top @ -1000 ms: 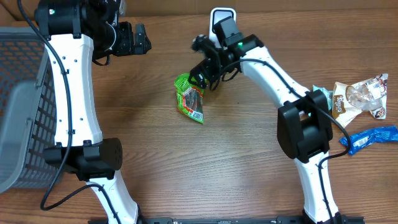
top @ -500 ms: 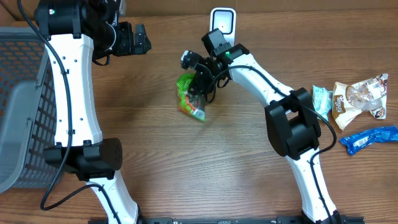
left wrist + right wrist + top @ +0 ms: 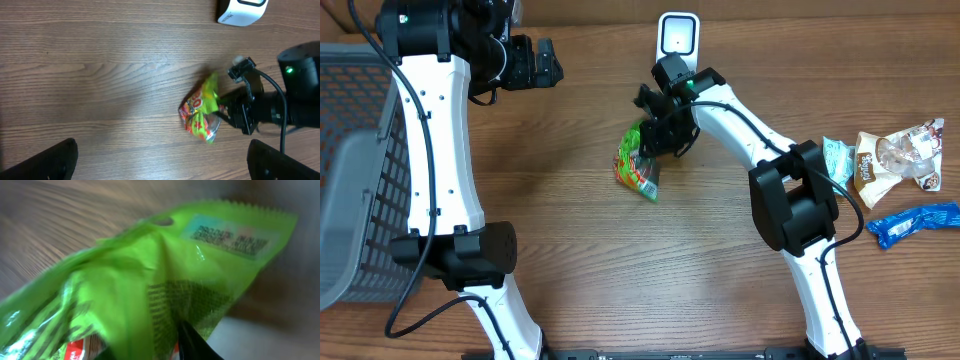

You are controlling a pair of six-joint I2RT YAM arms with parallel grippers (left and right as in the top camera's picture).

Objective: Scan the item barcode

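Overhead, the green snack packet sits a little further right than a second ago. The right gripper has swung in and now clenches the packet's far edge, just near of the white scanner. The left gripper stays spread wide, far left. From the left wrist, the claw pinches the packet's right end. From the right wrist, green foil fills the view, with one dark finger against it.
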